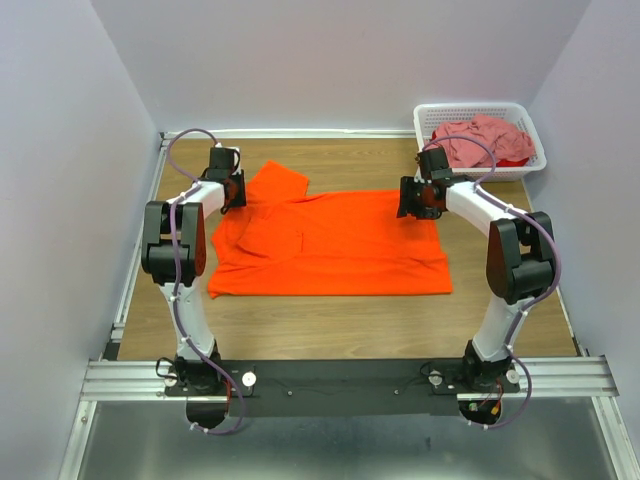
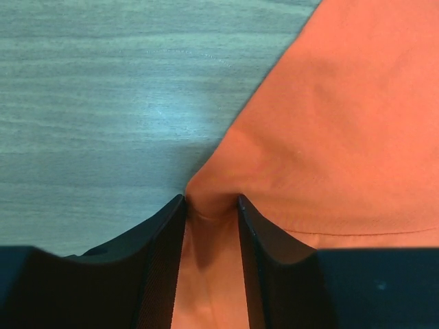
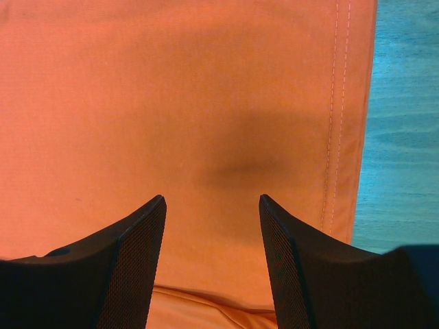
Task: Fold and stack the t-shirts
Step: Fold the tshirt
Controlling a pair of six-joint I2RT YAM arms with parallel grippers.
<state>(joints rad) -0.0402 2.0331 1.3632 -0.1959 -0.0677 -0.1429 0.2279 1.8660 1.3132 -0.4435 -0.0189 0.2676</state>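
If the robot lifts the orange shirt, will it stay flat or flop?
Probably flop: the orange shirt puckers into a soft ridge inside the left gripper. It looks thin and lies flat, so it's likely light too.

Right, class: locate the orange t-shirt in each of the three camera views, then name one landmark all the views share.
Top external: orange t-shirt lies spread across the middle of the wooden table.
Left wrist: it fills the right side, an edge fold inside the left end effector.
Right wrist: it fills most of the frame below the right end effector.
Shared landmark: the wooden table.
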